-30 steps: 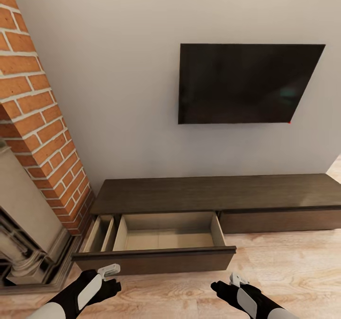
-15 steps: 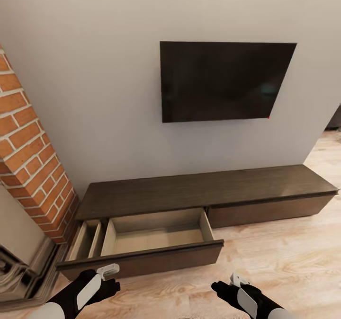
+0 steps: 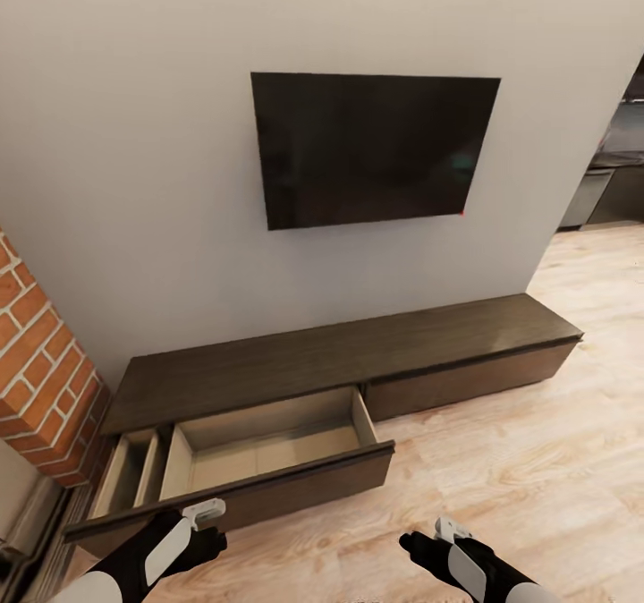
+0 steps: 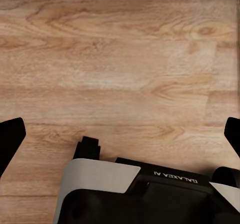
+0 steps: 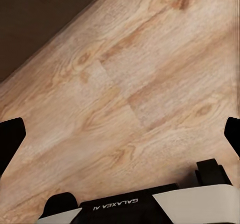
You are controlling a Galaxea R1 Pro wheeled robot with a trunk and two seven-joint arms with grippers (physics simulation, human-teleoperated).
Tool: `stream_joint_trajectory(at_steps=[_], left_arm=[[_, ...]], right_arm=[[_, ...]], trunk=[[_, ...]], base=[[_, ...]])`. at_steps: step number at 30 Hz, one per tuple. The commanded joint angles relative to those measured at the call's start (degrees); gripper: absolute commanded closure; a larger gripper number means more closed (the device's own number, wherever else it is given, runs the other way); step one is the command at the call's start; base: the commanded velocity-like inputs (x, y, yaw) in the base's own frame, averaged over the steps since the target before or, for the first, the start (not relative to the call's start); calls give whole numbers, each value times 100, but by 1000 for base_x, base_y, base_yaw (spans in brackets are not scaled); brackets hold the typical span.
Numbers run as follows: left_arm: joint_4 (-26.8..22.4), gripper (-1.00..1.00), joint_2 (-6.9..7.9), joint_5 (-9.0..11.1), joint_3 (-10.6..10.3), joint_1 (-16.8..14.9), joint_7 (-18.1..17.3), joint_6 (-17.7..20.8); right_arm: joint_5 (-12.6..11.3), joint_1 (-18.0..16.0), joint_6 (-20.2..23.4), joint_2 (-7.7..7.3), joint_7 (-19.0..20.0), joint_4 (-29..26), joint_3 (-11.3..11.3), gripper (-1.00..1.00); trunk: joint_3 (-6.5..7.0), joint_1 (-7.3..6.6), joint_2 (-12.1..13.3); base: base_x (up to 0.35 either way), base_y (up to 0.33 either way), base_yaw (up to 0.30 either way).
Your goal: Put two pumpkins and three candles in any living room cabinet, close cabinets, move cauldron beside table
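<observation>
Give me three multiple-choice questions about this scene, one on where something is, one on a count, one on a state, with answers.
1. Where is the TV?
A. On the floor
B. On the wall above the cabinet
C. On the brick column

2. How many cabinet drawers are pulled out?
A. One
B. Three
C. None

3. What state is the open drawer in?
A. Holding a pumpkin
B. Holding candles
C. Nothing visible inside

Answers:
1. B, the dark screen hangs on the pale wall over the long cabinet top.
2. A, the left drawer sticks out; the right front sits flush.
3. C, bare beige bottom and dividers show, though the front panel hides its near edge.

Both the left gripper and the right gripper are open over the wood floor.
</observation>
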Motion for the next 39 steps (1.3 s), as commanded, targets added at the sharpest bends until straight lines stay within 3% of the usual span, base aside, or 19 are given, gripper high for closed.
stream_joint_trajectory(at_steps=[1,14,23,39], left_arm=[[-18,-100,7,60,-42,-2,50,15],[24,-100,13,63,-42,-1,59,-9],[94,-100,-15,57,-46,0,59,-207],[96,-100,-22,57,-49,1,59,-222]], right_arm=[[-8,-4,21,-3,9,-4,17,-100],[-21,-4,1,-1,-348,5,17,-100],[-26,-4,-8,-3,-371,5,17,-100],[-23,-4,-80,-6,-371,6,17,-100]], trunk=[[-10,0,-4],[-68,0,-4],[-110,0,-4],[-188,0,-4]], base=[[0,0,-250],[0,0,-250],[0,0,-250],[0,0,-250]])
